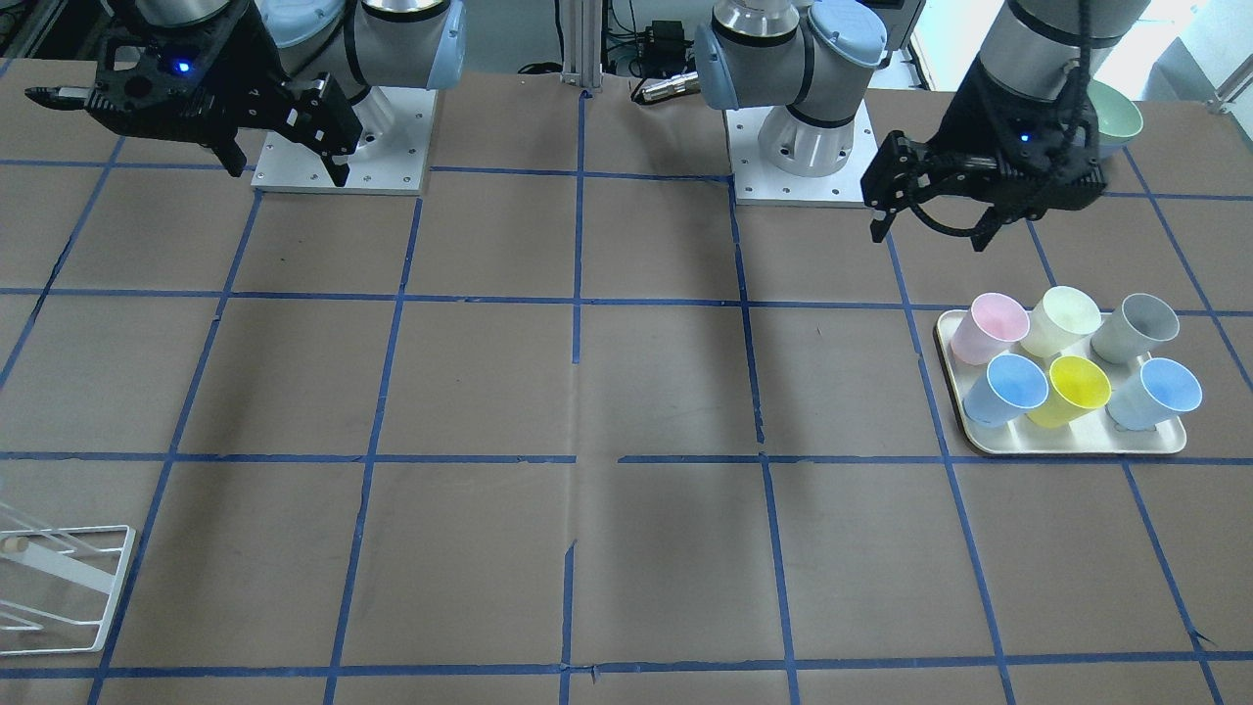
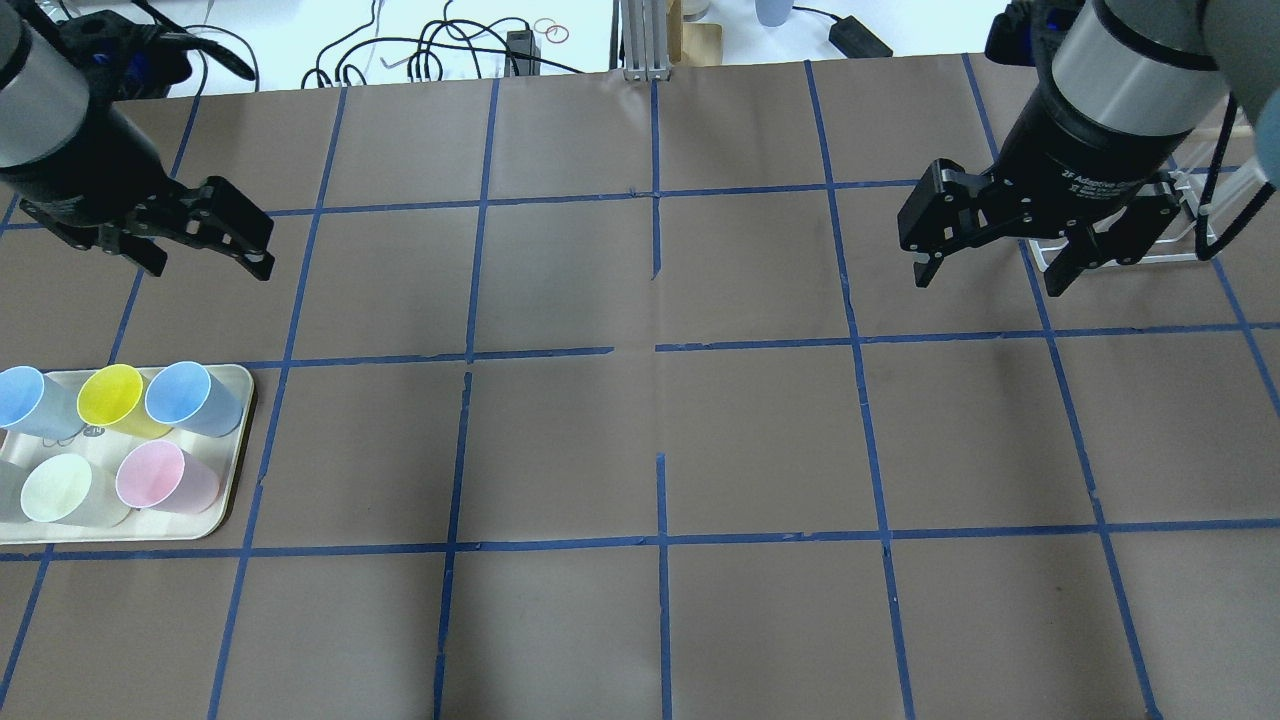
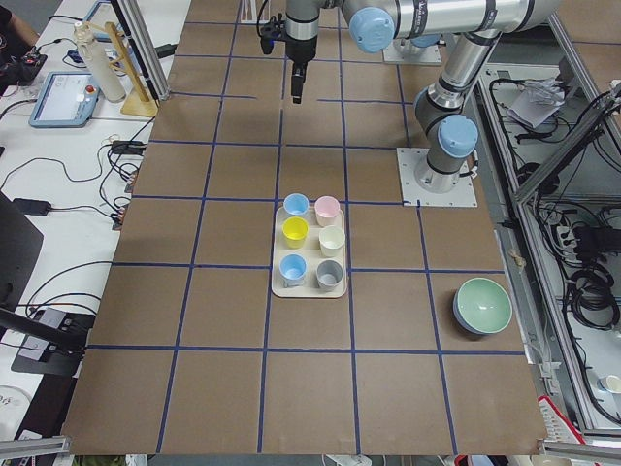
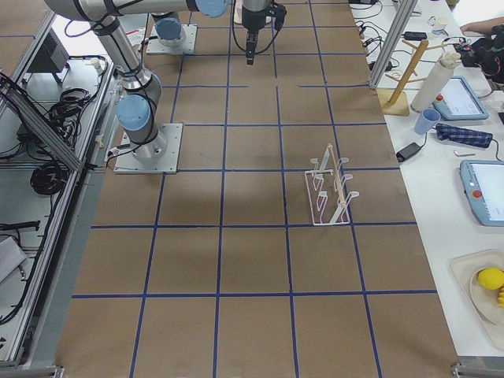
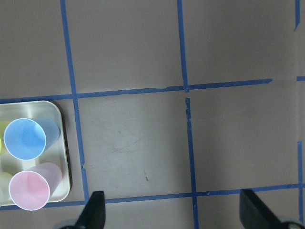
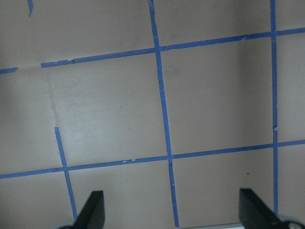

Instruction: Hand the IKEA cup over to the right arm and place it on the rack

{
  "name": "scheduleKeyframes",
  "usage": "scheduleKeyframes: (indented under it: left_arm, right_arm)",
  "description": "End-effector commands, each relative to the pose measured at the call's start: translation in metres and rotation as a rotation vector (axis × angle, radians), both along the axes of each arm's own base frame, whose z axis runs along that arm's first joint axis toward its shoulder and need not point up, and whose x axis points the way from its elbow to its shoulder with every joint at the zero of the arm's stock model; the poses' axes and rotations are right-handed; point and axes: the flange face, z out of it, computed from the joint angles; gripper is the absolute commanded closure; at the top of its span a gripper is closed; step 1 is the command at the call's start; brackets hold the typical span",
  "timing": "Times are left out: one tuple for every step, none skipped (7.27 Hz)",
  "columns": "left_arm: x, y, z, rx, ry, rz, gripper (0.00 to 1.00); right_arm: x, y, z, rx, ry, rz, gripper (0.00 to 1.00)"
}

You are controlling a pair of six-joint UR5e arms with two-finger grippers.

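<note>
The pale grey IKEA cup stands on the cream tray with several coloured cups; it also shows in the exterior left view. In the overhead view it is nearly cut off at the left edge. My left gripper hangs open and empty above the table, beyond the tray. My right gripper is open and empty, high over the other side. The white wire rack stands near the right gripper, partly hidden behind it in the overhead view.
Pink, cream, yellow and two light blue cups share the tray. A green bowl sits near the left arm's base. The left wrist view shows the tray's corner.
</note>
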Motion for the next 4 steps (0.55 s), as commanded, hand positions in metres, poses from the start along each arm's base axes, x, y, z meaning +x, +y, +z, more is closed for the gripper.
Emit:
scheduleKeyframes:
  left_arm:
    - [0.083,0.003,-0.01,0.016,-0.001,-0.095,0.0]
    - [0.116,0.007,-0.018,0.027,0.003,-0.099,0.0]
    - [0.145,0.009,-0.026,0.024,0.0,-0.131,0.0]
    - [0.18,0.006,-0.035,0.009,-0.021,-0.187,0.0]
  right_arm:
    - [0.0,0.0,0.0,-0.001,0.001,-0.001,0.0]
    - [0.0,0.0,0.0,-0.001,-0.001,-0.001,0.0]
    - [0.001,0.001,0.0,0.001,-0.001,0.0,0.0]
    - [0.001,0.0,0.0,-0.001,-0.001,0.0,0.0]
